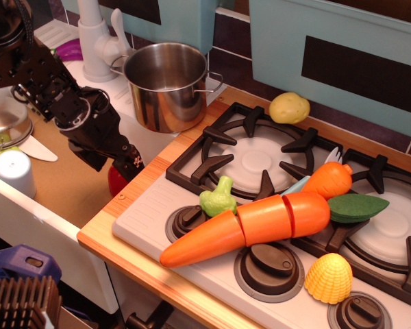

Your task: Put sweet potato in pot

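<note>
1. No readable writing anywhere that I can spot: no brand on the pot point(167, 86), none on the arm.
2. The sweet potato point(116, 181) is a small glossy red lump, mostly hidden. Only a sliver shows just below and behind the fingertips point(132, 164), down in the sink point(61, 181) right by the counter edge point(116, 253).
3. The gripper point(127, 163) is tilted, tips pointing down and to the right, sitting right over the sweet potato. Can't tell how far apart the fingers are, or whether they actually touch it (the black fingers blur together from this angle).
4. The pot stands upright, up and to the right of the fingers, well apart from them, with shiny steel walls, two loop handles and an open top.
5. Room to move: the wooden counter edge and stove point(281, 205) corner sit just right of the fingers. Left of them is bare brown sink floor, with a white cup point(14, 171) farther left. The faucet point(99, 41) stands above them, just left of the pot.
6. A big sliced carrot point(250, 226) and a yellow potato point(289, 107) lie far right on the stove.
</note>
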Controlling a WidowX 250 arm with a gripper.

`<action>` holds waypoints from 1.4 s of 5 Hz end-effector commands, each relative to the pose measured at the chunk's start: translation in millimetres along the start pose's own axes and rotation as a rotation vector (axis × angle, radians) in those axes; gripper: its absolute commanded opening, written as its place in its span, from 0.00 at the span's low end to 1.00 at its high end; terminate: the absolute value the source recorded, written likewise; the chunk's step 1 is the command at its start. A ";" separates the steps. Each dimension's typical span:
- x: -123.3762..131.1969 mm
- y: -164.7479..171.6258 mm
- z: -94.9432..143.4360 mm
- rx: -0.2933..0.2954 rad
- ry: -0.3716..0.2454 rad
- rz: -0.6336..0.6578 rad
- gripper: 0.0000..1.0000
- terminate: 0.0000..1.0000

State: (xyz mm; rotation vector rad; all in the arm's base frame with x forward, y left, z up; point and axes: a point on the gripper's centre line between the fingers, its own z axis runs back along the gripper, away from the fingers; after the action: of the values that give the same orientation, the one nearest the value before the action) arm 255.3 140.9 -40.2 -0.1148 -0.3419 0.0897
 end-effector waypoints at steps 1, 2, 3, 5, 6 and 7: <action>6.0 6.3 -6.4 -0.027 -0.041 0.000 1.00 0.00; 14.0 7.3 -14.7 -0.042 -0.055 -0.001 1.00 0.00; 14.8 6.9 -22.4 -0.057 -0.064 0.000 1.00 0.00; 10.3 6.3 -25.1 -0.058 -0.043 0.038 0.00 0.00; 8.9 4.5 -6.0 -0.023 -0.003 0.042 0.00 0.00; 11.5 5.2 19.3 0.037 0.048 0.037 0.00 0.00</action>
State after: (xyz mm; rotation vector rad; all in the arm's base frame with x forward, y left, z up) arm 244.9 143.9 -18.1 -0.0834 -0.2127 0.1354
